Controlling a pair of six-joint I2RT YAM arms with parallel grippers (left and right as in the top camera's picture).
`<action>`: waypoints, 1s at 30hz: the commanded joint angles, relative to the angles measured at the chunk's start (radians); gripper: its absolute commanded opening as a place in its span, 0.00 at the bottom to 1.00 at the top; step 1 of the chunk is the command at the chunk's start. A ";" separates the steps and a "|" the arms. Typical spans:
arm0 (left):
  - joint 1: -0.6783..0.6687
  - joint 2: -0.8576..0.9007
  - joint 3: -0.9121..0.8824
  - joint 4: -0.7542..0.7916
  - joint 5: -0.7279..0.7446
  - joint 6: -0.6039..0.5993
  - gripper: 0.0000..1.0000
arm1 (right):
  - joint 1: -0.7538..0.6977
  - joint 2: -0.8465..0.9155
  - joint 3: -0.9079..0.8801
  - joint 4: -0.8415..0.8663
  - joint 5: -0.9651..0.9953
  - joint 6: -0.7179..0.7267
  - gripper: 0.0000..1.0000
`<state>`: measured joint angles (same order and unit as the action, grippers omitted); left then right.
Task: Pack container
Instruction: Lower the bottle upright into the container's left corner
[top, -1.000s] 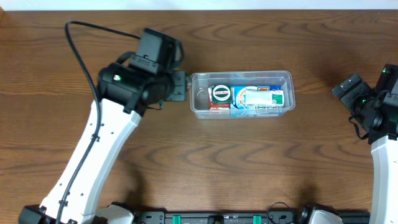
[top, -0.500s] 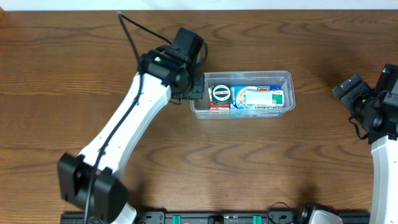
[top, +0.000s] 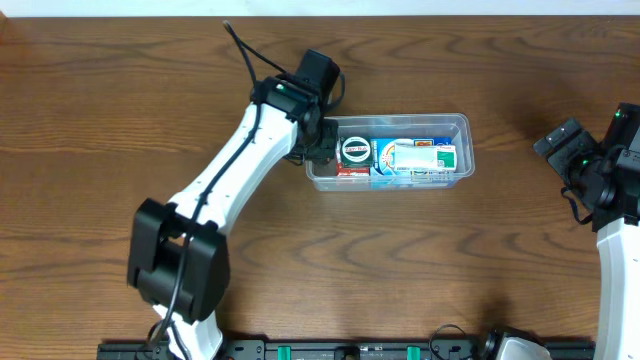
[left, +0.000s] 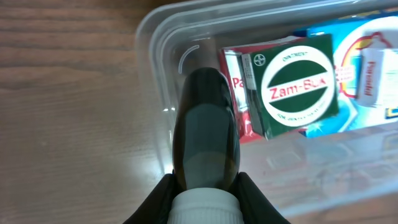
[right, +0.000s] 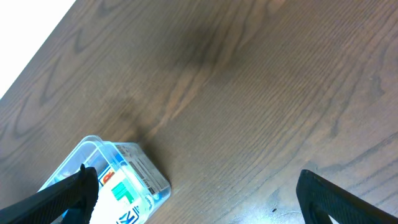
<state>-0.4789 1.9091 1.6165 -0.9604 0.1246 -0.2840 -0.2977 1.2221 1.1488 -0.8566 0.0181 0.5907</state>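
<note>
Brown wood-grain table (top: 450, 260), one clear container (top: 390, 185) directly upon it, toward the far edge

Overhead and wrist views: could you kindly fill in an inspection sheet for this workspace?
Surface: brown wooden table.
Job's things: clear container holding a Zam-Buk box and other small packets.
Clutter: nothing seen.
Grippers: left gripper jaws closed on a dark bottle at the container's unfilled end; right gripper jaws open, empty.
Cables: black cable arching off the left arm.
Surroundings: black rail along the table's near edge.
</note>
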 joint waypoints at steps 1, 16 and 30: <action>0.002 0.031 0.018 0.003 -0.011 -0.001 0.24 | -0.002 0.002 0.001 -0.004 0.004 -0.013 0.99; 0.002 0.060 0.018 0.018 -0.040 -0.001 0.24 | -0.002 0.002 0.001 -0.004 0.003 -0.012 0.99; 0.002 0.060 0.018 -0.041 -0.118 -0.001 0.24 | -0.002 0.002 0.001 -0.004 0.004 -0.012 0.99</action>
<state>-0.4808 1.9636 1.6226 -0.9955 0.0498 -0.2844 -0.2977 1.2221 1.1488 -0.8585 0.0181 0.5911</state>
